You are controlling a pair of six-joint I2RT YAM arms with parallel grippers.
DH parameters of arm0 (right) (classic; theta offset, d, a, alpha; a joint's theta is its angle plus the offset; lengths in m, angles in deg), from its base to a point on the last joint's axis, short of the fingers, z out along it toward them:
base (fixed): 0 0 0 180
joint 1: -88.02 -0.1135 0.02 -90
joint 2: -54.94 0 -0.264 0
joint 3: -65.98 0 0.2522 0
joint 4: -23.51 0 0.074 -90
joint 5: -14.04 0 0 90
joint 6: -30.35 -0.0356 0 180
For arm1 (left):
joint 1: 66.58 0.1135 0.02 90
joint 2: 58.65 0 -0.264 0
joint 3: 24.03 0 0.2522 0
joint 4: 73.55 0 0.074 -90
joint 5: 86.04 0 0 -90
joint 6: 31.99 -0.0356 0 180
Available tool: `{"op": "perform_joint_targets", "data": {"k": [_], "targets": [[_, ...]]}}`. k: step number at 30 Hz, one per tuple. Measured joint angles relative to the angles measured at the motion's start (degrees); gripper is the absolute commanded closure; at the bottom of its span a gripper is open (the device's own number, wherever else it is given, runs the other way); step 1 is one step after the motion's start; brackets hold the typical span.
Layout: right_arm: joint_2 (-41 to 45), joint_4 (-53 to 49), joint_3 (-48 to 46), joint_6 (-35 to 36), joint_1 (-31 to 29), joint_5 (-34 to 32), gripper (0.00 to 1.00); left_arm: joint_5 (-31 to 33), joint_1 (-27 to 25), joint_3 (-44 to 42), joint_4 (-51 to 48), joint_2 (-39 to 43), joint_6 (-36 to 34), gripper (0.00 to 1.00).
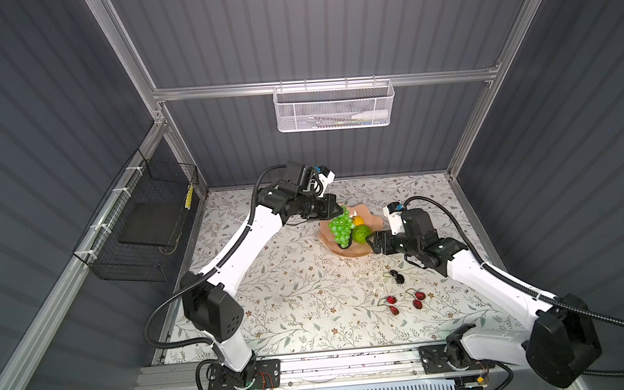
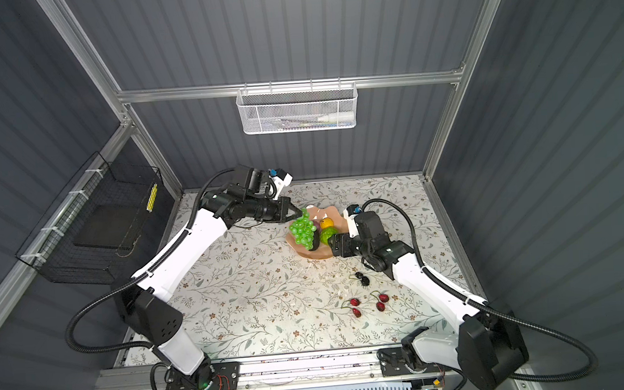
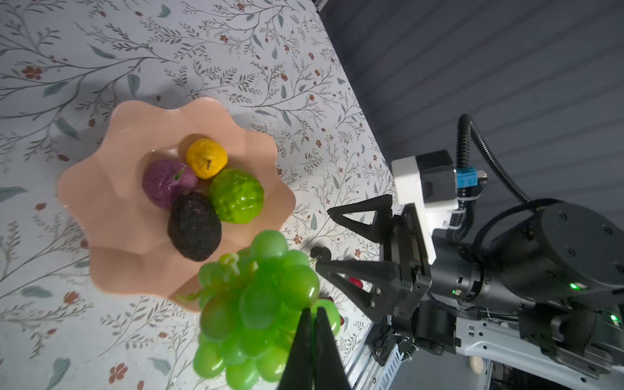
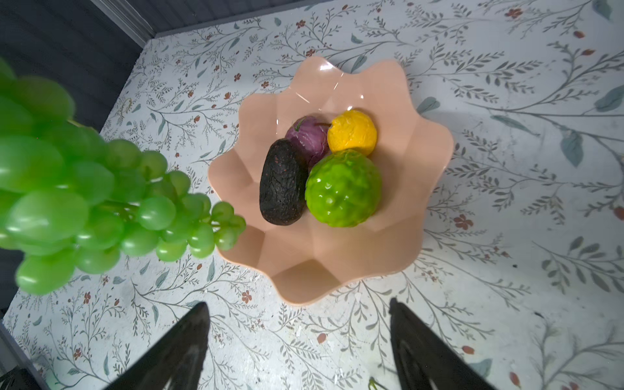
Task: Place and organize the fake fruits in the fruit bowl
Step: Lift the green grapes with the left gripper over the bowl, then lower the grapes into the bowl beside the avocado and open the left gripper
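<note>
The left gripper (image 3: 312, 315) pinches the green grapes (image 3: 260, 304) tight by one edge, and the bunch hangs in the air over the rim of the pink bowl (image 3: 111, 209), which holds four fruits (image 3: 194, 226). The right gripper (image 4: 297, 304) sits beside the bowl, spread wide and empty. Dropped here, the floppy bunch might hit the rim and tumble out.

1. This is a robotics lab test cell: silver aluminium frame bars (image 1: 326, 84) carry dark grey ribbed wall panels (image 1: 330, 27) on three sides.
2. A left white-and-black robot arm (image 1: 246, 244) and a matching right robot arm (image 1: 494, 281) stand bolted to a metal base rail (image 1: 350, 364) at the front of a floral-patterned tabletop (image 1: 290, 297).
3. A white mesh basket (image 1: 333, 109) hangs from the back bar, and a black wire basket (image 1: 138, 229) is tied to the left side bar.
</note>
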Motion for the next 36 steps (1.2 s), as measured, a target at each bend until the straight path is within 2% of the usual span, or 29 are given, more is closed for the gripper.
{"op": "perform_joint_targets", "data": {"k": [11,21,27,36], "targets": [[3.6,-0.7,0.0,1.4,1.3,-2.0,0.17,-4.9,-2.1,0.3,11.5,-8.0,4.4,1.00],[3.2,-0.8,0.0,1.9,1.4,-2.1,0.17,-3.4,-1.9,-8.0,15.1,-7.5,5.1,1.00],[1.7,-0.8,0.0,2.1,1.4,-2.1,0.17,-0.8,0.0,-15.1,16.3,-3.6,5.2,1.00],[-1.5,-0.4,0.9,2.1,1.5,-0.4,0.17,0.4,3.0,-17.1,18.1,-2.2,5.1,1.00]]}}
